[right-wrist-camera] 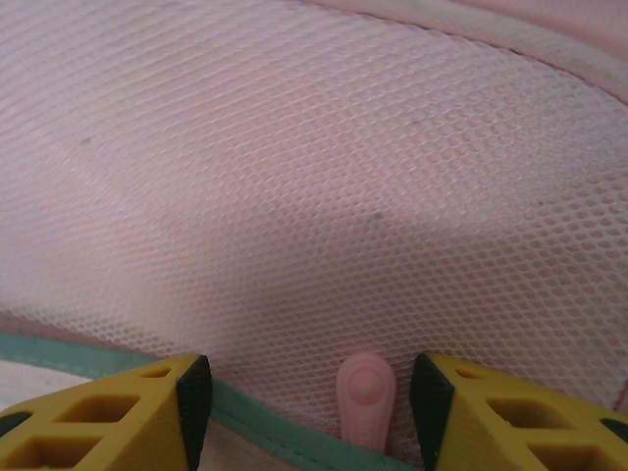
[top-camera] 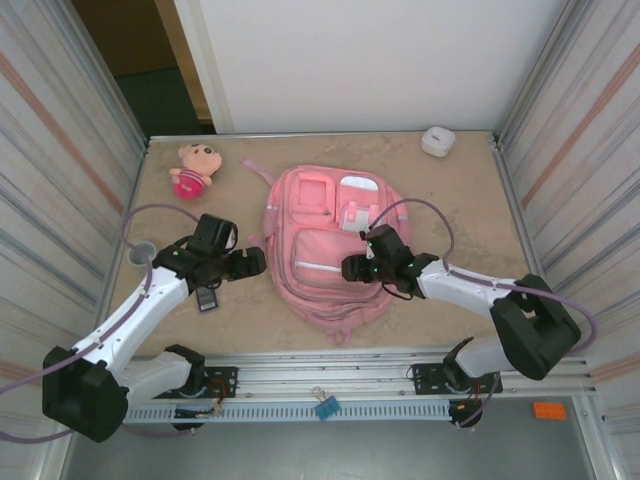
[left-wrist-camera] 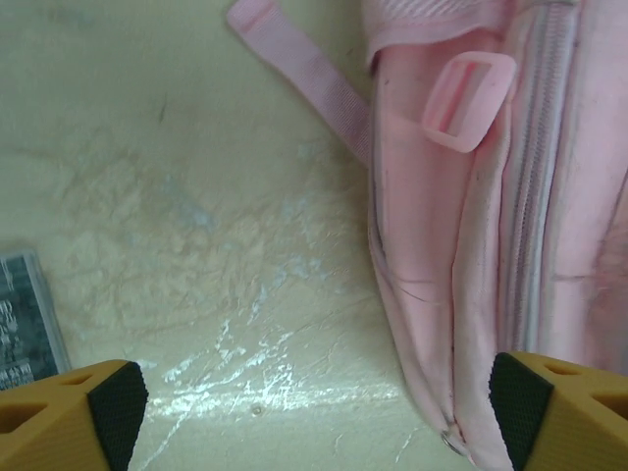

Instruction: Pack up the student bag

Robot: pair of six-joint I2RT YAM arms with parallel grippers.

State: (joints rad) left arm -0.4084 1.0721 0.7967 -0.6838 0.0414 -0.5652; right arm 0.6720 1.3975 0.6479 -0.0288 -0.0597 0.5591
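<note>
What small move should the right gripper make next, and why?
Probably close the right gripper on the pink zipper pull: its open fingers flank that pull, against the mesh of the student bag, so a pinch seems ready.

The student bag [top-camera: 325, 250] is showing matt pink cloth; by my right wrist its panel [right-wrist-camera: 314, 196] is reading as fine open mesh, with a smooth rubbery zip pull [right-wrist-camera: 365, 392]. Its strap [left-wrist-camera: 314, 88] is looking like woven webbing, its buckle [left-wrist-camera: 469, 101] like smooth plastic. The worktop [left-wrist-camera: 196, 245] is glinting, mottled and slightly glossy. My left gripper [left-wrist-camera: 319, 412] is showing matt yellow plastic fingers [left-wrist-camera: 59, 422].
</note>
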